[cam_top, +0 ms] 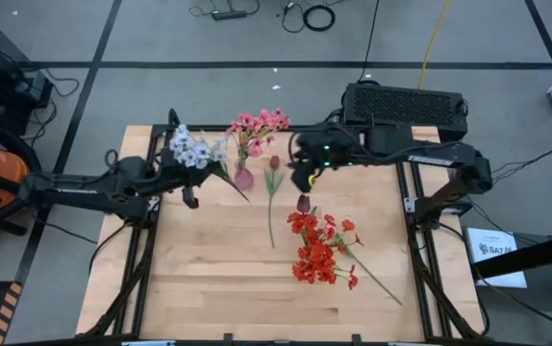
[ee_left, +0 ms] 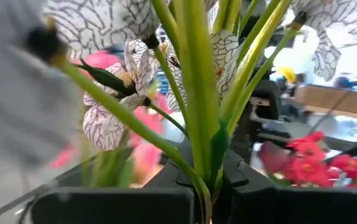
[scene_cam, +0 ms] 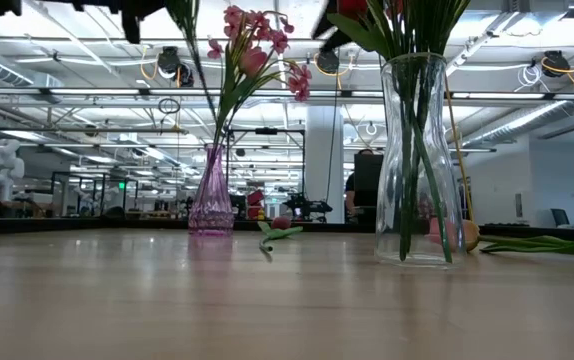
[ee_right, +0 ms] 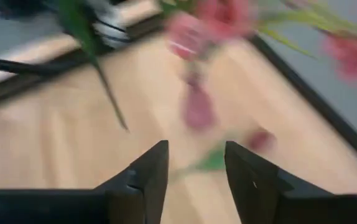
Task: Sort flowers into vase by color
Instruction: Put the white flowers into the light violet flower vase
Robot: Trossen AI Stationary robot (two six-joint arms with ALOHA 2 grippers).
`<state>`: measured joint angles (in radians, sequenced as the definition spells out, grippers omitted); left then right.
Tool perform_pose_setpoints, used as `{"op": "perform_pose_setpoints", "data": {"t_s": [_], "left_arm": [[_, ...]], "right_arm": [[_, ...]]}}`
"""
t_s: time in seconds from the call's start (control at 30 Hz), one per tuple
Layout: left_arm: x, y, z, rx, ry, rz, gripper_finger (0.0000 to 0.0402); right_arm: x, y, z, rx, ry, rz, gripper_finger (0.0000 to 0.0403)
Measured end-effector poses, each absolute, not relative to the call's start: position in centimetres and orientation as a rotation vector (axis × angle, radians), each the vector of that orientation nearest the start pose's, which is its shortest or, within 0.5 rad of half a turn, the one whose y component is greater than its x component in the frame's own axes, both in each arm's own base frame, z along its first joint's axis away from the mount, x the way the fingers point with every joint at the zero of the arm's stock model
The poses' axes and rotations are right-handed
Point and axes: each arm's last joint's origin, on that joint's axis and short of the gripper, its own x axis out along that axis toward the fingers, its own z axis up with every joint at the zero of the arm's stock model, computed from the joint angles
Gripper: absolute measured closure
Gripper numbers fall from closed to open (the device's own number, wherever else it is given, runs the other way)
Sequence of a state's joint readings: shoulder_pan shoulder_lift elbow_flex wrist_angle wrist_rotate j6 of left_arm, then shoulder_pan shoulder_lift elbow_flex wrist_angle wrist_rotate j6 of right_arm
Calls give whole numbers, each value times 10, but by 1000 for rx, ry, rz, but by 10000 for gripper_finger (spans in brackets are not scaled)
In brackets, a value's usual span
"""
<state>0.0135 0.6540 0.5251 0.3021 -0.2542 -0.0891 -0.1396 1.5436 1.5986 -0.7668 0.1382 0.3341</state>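
The left hand (cam_top: 191, 188) is pinching the stalks of the pale blue-white sprig (cam_top: 191, 149) and carrying it above the counter (cam_top: 218, 288), with its head close beside the pink sprays (cam_top: 260, 127) that already stand in the pink vase (cam_top: 243, 177). In the left wrist view the green stalks run down between the two dark fingers (ee_left: 110, 208), so the grip looks firm. The step in hand seems to be placing this sprig — though where it belongs is not settled from here, since the only other vessel seen is the clear vase (scene_cam: 419, 160) in the low view, which already holds red flowers.

The right hand (cam_top: 300, 173) hovers over the far middle of the counter with its fingers spread and nothing between them. It is high above the counter, to the right of the single pink bud (cam_top: 275, 163), whose stalk lies flat on the wood. Nearer the front stand the bright red clusters (cam_top: 319, 250) and, at their far edge, a dark maroon tulip (cam_top: 303, 203), all already in the clear vase.

The next move calls for the left arm to tip the sprig upright and lower its stalk ends into a vase mouth without knocking the pink sprays; the right hand would need to drop onto the pink bud's thin stalk, which lies flat and gives little to grip.
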Motion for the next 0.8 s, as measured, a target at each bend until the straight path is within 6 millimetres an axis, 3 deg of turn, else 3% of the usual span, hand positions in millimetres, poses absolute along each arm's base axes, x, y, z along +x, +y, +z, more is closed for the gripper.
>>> {"op": "perform_pose_setpoints", "data": {"t_s": [0.17, 0.33, 0.63, 0.8], "left_arm": [[144, 11, 307, -93, -144, 344, 390], [141, 14, 310, -7, -133, 426, 390], [136, 28, 329, 61, -20, 534, 390], [143, 39, 332, 108, 20, 511, 391]], "right_arm": [[291, -54, 371, 355, 814, -507, 321], [272, -57, 335, 428, 875, -581, 395], [226, -49, 261, 685, 745, -667, 401], [208, -45, 226, 811, 673, -683, 402]]}}
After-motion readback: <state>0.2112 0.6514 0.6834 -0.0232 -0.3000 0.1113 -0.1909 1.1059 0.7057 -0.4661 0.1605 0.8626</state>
